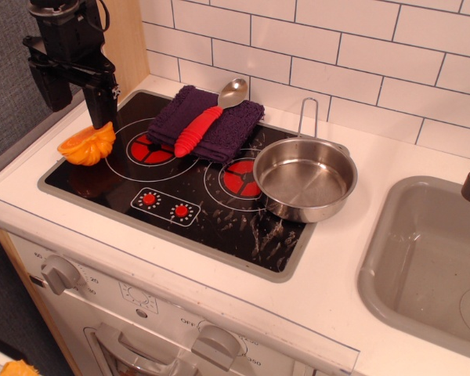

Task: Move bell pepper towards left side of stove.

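Note:
The orange bell pepper [87, 144] lies tilted at the far left edge of the black stove [219, 223], partly over its grey frame, next to the left burner ring. Its lighter cut face points up and to the left. My black gripper [78, 114] hangs just above and behind it. The fingers are spread apart, and the right fingertip [103, 117] ends just above the pepper's top. I see nothing between the fingers.
A purple cloth [219, 137] with a red-handled spoon [197, 130] on it lies on the back of the stove. A steel pan [305, 179] stands to the right of the right burner, overlapping its edge. The grey sink [431, 258] is at the right. A wooden panel [127, 43] and a tiled wall stand behind.

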You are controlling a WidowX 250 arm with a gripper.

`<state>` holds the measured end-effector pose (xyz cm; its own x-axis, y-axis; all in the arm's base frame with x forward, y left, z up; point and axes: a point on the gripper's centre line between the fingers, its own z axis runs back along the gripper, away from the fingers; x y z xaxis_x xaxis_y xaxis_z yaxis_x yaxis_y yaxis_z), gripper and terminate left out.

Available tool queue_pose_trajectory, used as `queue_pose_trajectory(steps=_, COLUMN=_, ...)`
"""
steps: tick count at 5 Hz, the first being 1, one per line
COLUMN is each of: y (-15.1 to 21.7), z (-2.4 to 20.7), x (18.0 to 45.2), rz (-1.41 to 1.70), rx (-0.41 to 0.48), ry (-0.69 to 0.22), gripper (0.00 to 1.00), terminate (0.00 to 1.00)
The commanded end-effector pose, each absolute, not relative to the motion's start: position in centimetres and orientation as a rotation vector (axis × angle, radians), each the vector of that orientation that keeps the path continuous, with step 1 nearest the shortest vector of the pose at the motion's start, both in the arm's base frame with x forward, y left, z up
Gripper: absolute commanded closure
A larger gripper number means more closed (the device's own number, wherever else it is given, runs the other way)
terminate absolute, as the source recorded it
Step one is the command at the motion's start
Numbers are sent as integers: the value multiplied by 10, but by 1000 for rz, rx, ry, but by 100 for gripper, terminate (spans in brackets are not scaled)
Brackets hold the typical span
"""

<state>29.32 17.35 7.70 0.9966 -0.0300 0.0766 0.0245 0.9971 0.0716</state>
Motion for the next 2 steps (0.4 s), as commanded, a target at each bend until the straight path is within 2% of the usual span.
queue_pose_trajectory(steps=1, y=173, z=101, x=285, rz=-31, rx=105, ry=-127, gripper=0, terminate=0)
queue_pose_trajectory(steps=2, y=173, z=101, x=285, rz=-31, rx=105, ry=-127, gripper=0, terminate=100)
